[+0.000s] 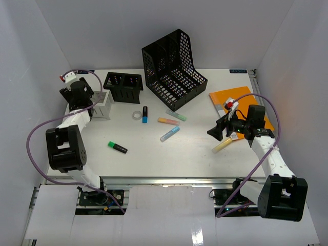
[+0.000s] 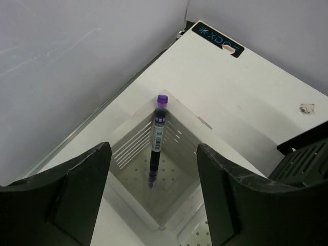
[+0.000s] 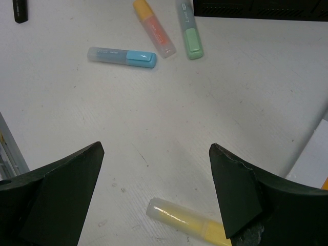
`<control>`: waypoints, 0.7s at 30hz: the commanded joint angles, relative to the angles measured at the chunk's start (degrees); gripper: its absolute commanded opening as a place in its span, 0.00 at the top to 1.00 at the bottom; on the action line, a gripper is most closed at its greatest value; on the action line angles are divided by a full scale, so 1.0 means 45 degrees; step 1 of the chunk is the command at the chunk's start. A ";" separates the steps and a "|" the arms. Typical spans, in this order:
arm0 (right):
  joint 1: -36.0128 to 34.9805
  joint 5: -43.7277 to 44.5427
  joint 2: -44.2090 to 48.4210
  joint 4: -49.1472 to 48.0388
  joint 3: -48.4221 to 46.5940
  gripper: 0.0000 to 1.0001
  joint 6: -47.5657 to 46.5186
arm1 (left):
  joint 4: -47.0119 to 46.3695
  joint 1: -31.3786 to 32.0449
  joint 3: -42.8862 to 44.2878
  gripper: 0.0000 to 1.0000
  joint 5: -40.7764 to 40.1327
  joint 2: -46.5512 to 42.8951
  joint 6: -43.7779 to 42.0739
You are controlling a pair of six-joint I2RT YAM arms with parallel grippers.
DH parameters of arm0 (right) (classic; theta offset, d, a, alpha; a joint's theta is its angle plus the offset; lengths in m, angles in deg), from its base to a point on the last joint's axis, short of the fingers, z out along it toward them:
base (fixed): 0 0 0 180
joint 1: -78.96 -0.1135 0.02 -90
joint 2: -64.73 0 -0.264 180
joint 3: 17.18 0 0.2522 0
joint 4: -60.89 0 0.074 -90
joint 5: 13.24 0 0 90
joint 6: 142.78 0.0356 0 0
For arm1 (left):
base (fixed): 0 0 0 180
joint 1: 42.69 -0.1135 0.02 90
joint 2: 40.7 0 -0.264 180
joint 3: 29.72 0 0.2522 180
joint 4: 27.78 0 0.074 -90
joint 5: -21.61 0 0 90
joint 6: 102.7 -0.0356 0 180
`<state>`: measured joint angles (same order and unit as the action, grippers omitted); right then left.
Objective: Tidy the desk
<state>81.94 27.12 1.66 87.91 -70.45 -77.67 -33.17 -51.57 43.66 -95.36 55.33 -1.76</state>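
The left fingers [image 2: 77, 195] are spread wide above a white holder [image 2: 128, 148] that stands on the tabletop [image 1: 189, 148] near its far left corner. A purple-capped pen [image 2: 156, 143] leans inside the holder and shows between the fingers. The right fingers [image 3: 61, 189] are also spread, and hover over bare tabletop on the right side. A yellow highlighter [image 3: 189, 223] lies under the gap, nearer one finger.

The one legible marking is a black sticker [image 2: 215, 38] on the desk [image 2: 246, 97], at the far corner beyond the white pen holder [image 2: 134, 141]; its light-blue print shows an asterisk-like mark and then what looks like "XDO", with the end unclear. The purple-capped pen [image 2: 156, 148] standing in that holder carries a printed band too small to read. Faint print on the blue highlighter [image 3: 122, 57] and green highlighter [image 3: 189, 28] cannot be read either.
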 commanded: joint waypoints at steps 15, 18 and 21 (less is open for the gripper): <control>-0.0714 -0.0957 -0.0779 0.1817 -0.0374 0.10 -0.2667 | 0.5320 -0.0037 -0.2233 0.02 0.7553 -0.7547 0.2665; -0.1940 -0.0013 -0.1228 0.2584 -0.1045 0.09 -0.2968 | 0.5799 -0.0037 -0.3360 0.02 0.8490 -0.8524 0.3182; -0.3253 0.1429 -0.1740 0.3037 -0.1881 0.08 -0.3100 | 0.6645 -0.0057 -0.4104 0.02 0.8286 -0.9518 0.3788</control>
<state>74.08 26.36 -3.98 97.39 -72.56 -88.95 -11.96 -51.57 29.69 -62.90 17.46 10.04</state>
